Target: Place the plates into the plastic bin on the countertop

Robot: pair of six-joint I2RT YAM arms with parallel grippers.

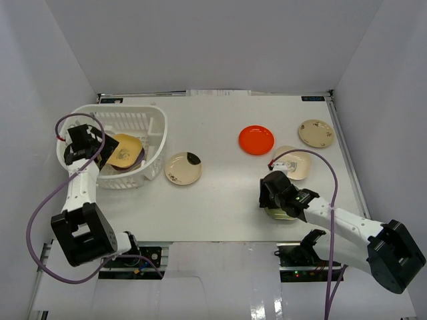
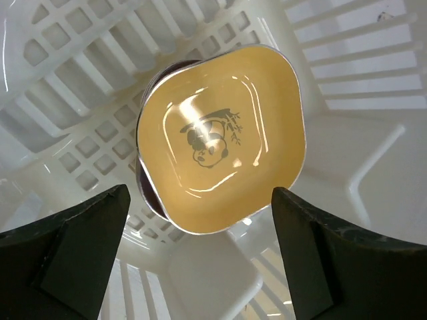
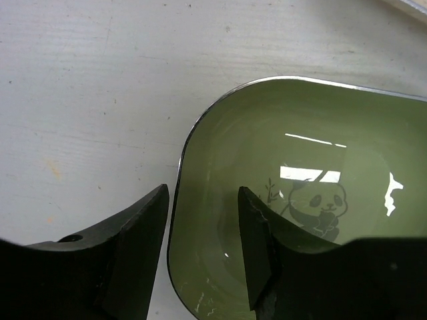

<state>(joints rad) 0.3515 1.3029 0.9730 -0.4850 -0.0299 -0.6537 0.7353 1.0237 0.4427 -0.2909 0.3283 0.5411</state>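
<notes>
From above, the plastic bin [image 1: 160,133] sits at the left of the countertop [image 1: 227,193] with a yellow plate [image 1: 124,151] lying inside it. The left gripper [image 1: 99,143] hangs over the bin's left side. The left wrist camera adds what that view cannot: the yellow plate carries a panda print, a dark plate [image 2: 142,183] peeks out from under its left edge, and the gripper's two fingers stand wide apart with nothing between them, the plate lying free on the bin's ribs below. At the right, the top view shows the right gripper [image 3: 202,193] low over the table, all but covering a green plate [image 3: 287,127]. Only the right wrist camera shows how it meets that plate: one finger is outside the rim over the bare table and the other is inside the dish beside a panda print. There is a gap on both sides of the rim, so the jaws straddle the edge without pinching it. I count seven plates: two in the bin and five on the countertop. Those five are the green one, a cream plate with a dark patch [image 1: 183,168] just beside the bin, an orange-red plate [image 1: 256,139], a pale plate [image 1: 295,163] near the right gripper, and a cream plate [image 1: 315,133] at the far right.
</notes>
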